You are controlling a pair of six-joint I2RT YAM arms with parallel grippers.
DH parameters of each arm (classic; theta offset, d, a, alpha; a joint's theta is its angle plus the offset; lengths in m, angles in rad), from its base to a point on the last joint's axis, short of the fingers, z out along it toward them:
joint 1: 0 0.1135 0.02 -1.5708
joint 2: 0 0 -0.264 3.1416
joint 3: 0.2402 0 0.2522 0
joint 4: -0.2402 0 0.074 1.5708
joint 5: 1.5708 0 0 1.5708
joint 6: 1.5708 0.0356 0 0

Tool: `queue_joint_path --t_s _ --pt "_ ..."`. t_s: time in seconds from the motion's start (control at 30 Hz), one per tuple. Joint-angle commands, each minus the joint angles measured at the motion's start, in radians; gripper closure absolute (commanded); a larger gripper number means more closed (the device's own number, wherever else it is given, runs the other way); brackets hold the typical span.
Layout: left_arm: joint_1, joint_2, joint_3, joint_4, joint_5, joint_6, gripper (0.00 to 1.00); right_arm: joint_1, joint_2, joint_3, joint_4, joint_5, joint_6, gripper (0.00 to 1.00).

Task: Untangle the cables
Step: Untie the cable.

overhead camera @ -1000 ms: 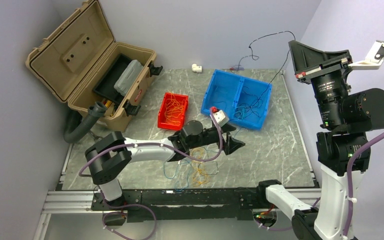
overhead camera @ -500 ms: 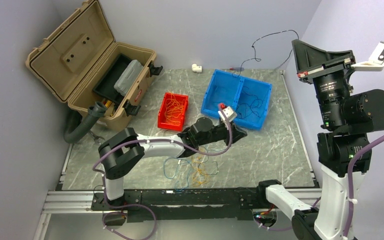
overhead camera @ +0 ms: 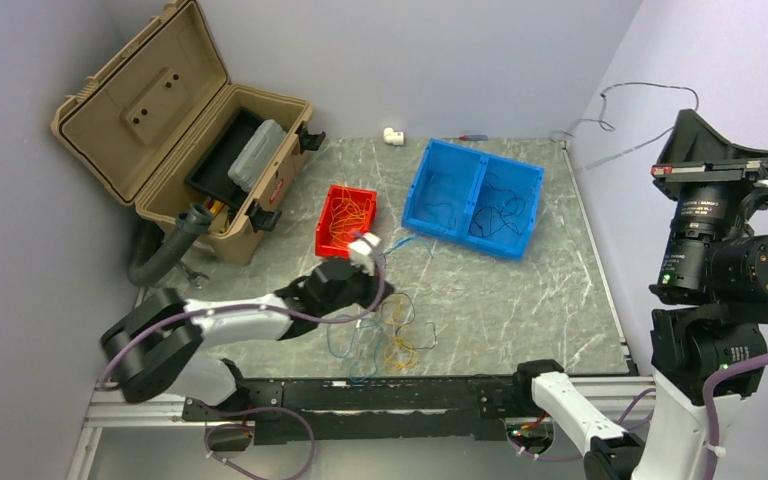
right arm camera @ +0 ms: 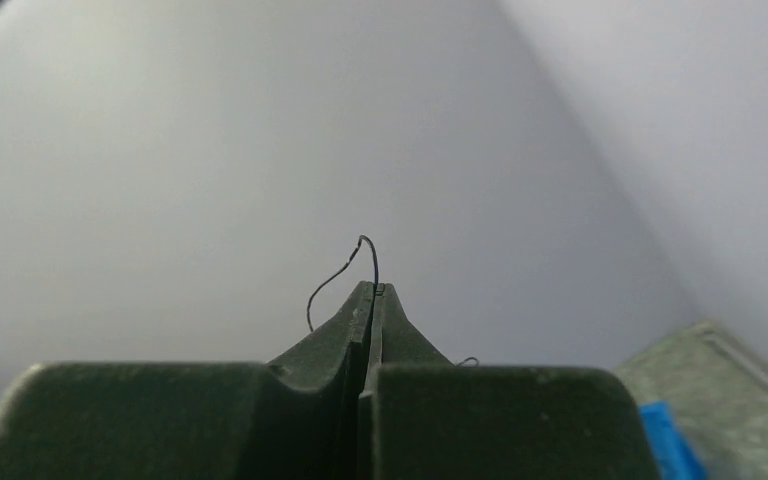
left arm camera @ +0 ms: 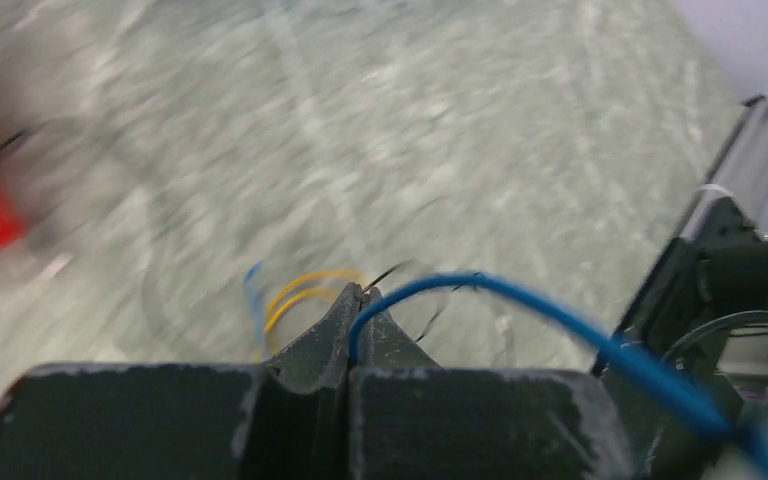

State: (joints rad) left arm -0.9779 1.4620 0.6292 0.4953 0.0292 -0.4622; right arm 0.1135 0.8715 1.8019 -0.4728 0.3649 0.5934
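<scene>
The cables (overhead camera: 385,335) lie as a loose tangle of blue, yellow-orange and dark strands near the table's front edge. My left gripper (overhead camera: 376,294) sits low just behind the tangle. In the left wrist view it (left arm camera: 361,292) is shut on a blue cable (left arm camera: 520,295) that arcs off to the right, with yellow strands (left arm camera: 300,290) beyond the tips. From above, this blue cable (overhead camera: 408,243) runs toward the blue bin. My right gripper (overhead camera: 684,118) is raised high at the right, shut (right arm camera: 371,289) on a thin black cable (right arm camera: 345,268) that loops through the air (overhead camera: 620,92).
An open tan toolbox (overhead camera: 160,110) stands at the back left. A red bin (overhead camera: 332,236) holds orange wires. A blue two-compartment bin (overhead camera: 430,160) holds dark wires. A small white part (overhead camera: 392,134) lies by the back wall. A metal rail (overhead camera: 400,392) lines the front edge.
My left gripper has shut on the blue cable and pulled back from the blue bin toward the near left. The right gripper swung right, carrying the black cable with it.
</scene>
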Motion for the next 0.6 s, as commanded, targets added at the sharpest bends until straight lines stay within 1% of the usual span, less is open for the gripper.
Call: queue_joint_path --t_s 0.0,0.07,0.17,0.3,0.4,0.47,0.57 --pt "0.093 -0.197 -0.149 -0.172 -0.022 -0.054 1.0 0.0 0.003 -0.017 -0.018 0.276 -0.168 1.0" --pt "0.113 -0.272 -0.176 -0.276 -0.053 -0.05 1.0 -0.001 0.006 -0.019 -0.013 0.328 -0.205 1.0" --pt "0.147 -0.359 -0.195 -0.399 -0.104 -0.058 1.0 0.0 0.012 -0.022 -0.014 0.361 -0.226 1.0" --pt "0.206 -0.46 -0.212 -0.549 -0.191 -0.126 1.0 0.0 0.029 -0.02 -0.04 0.414 -0.226 1.0" --pt "0.237 -0.519 -0.227 -0.622 -0.239 -0.161 1.0 0.0 0.031 -0.023 -0.041 0.48 -0.24 1.0" --pt "0.25 -0.551 -0.239 -0.63 -0.24 -0.158 1.0 -0.001 0.032 -0.033 -0.038 0.503 -0.255 1.0" --pt "0.257 -0.581 -0.248 -0.646 -0.246 -0.156 1.0 0.0 0.032 -0.048 -0.067 0.464 -0.244 1.0"
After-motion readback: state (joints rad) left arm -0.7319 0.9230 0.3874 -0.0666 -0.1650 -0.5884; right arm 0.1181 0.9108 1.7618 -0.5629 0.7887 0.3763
